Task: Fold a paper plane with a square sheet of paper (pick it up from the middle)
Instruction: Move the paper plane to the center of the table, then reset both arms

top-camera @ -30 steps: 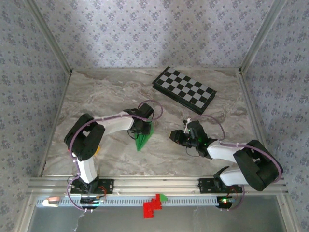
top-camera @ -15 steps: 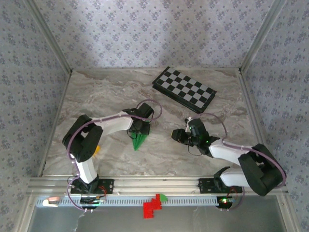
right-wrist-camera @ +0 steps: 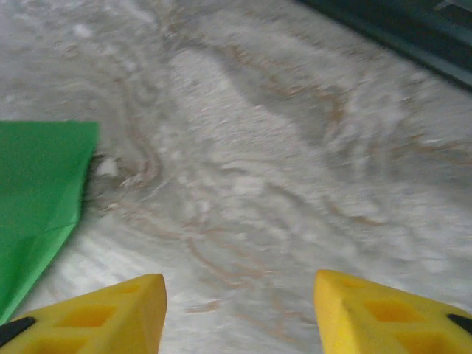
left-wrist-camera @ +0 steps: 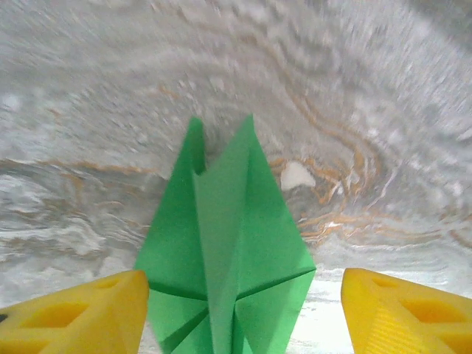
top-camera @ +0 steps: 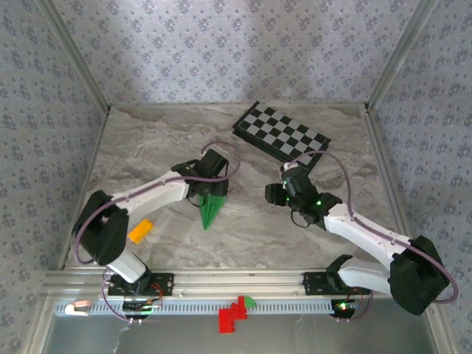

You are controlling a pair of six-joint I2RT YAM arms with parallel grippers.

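Green and sharply creased, the paper plane (top-camera: 212, 210) lies flat near the middle of the marble surface (top-camera: 147, 147). It is a narrow dart with layered folds along its centre line, so the folding looks essentially finished. The left claw (top-camera: 209, 196) hangs over the plane's wider end. Its yellow fingers (left-wrist-camera: 74, 313) are spread on either side of the paper and grip nothing. The right claw (top-camera: 274, 195) sits apart to the right, also spread and empty, with the plane's edge at the left of its wrist view. Probably little is left beyond pressing a crease or drawing both arms back. The checkerboard (top-camera: 284, 136) and orange block (top-camera: 140, 230) lie well away from the plane.
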